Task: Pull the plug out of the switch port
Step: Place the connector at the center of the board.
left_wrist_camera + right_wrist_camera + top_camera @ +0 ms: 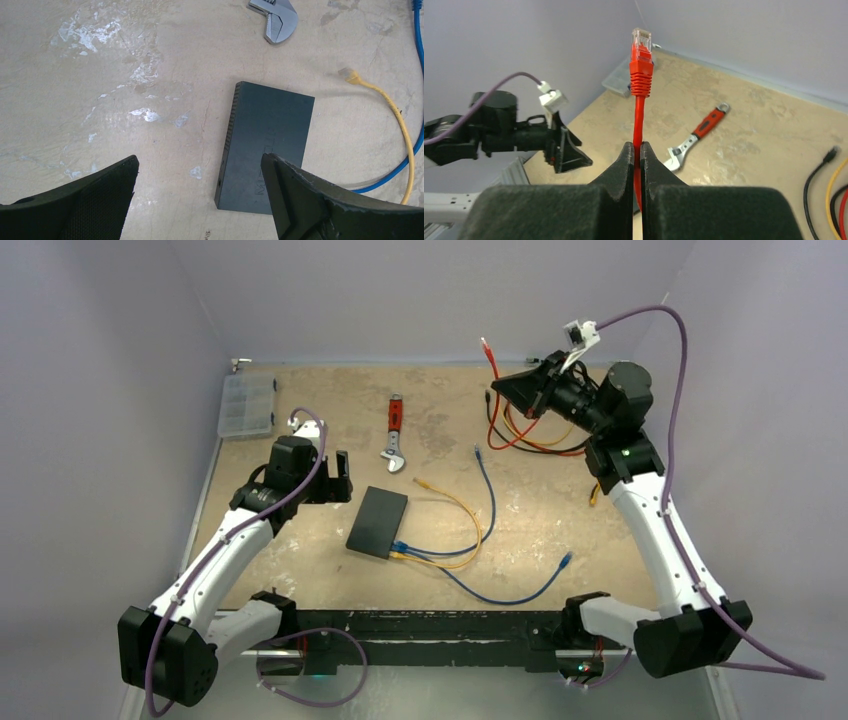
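The flat black switch (378, 521) lies mid-table, and the left wrist view shows its top (270, 145). Blue and yellow plugs (398, 548) sit in ports on its right edge, by the near corner. My left gripper (335, 478) hovers just left of and behind the switch. It is open (198, 162), with bare table and part of the switch showing between its fingers (90, 200). My right gripper (500, 388) is raised at the back right. It is shut (636, 146) on a red cable, whose red plug (641, 60) sticks up free in the air (486, 343).
A red-handled wrench (396, 435) lies behind the switch. A clear compartment box (246, 405) sits at the back left. Red, black and yellow cables (530, 435) are bundled under the right arm. Loose blue (566, 560) and yellow (420, 483) cable ends lie right of the switch.
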